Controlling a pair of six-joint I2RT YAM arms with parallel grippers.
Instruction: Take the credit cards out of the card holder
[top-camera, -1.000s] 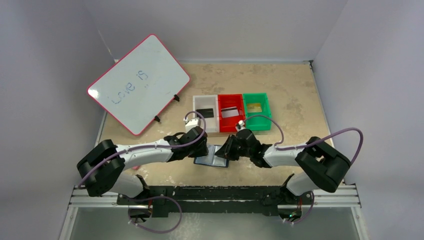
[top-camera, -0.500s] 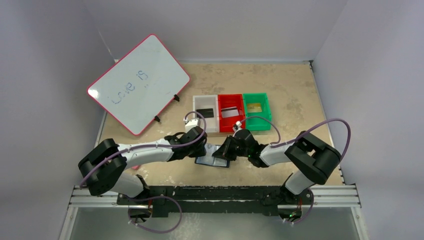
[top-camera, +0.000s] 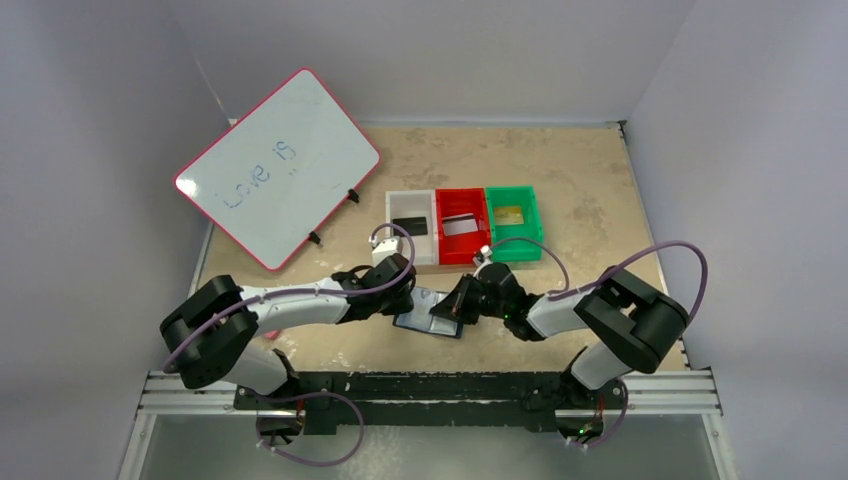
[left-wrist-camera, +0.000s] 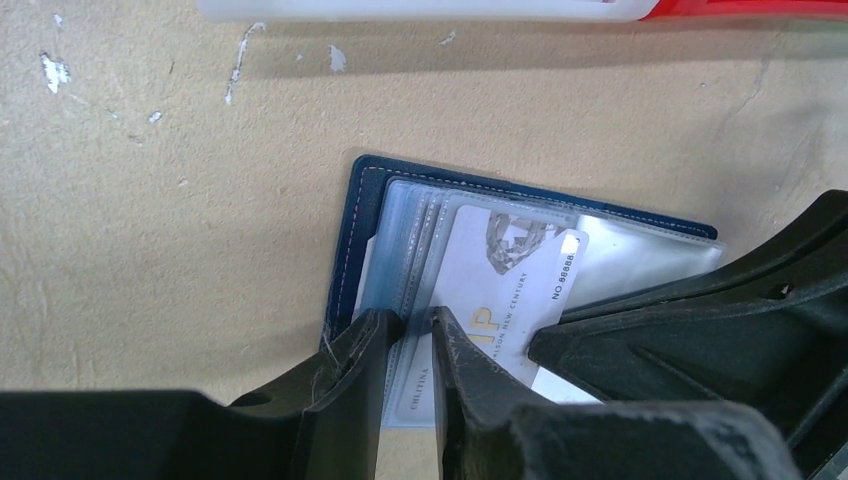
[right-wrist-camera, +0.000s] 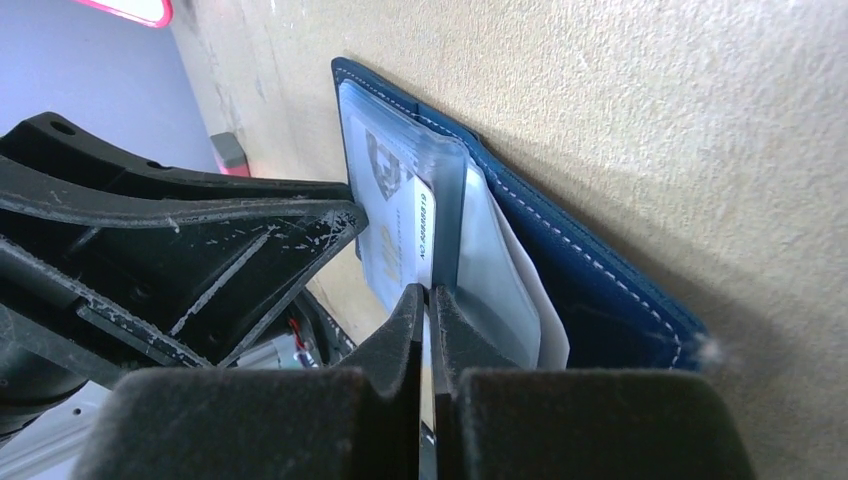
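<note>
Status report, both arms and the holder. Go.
Left gripper pinching the holder's clear sleeves. Right gripper shut on a white card still in its sleeve. Three cards already in the bins. Nothing blocking.

The card holder (left-wrist-camera: 352, 215) lies open and flat on the tabletop, in the middle of my left wrist view, its navy cover edged with pale stitching. Clear plastic sleeves fan out from its inside. A pale silver-grey card (left-wrist-camera: 497, 290) with dark print sticks partway out of a sleeve, angled toward the lower right. In the overhead view, a black card (top-camera: 409, 225), another silver-grey card (top-camera: 459, 226) and a gold-tan card (top-camera: 509, 215) lie just above centre.
</note>
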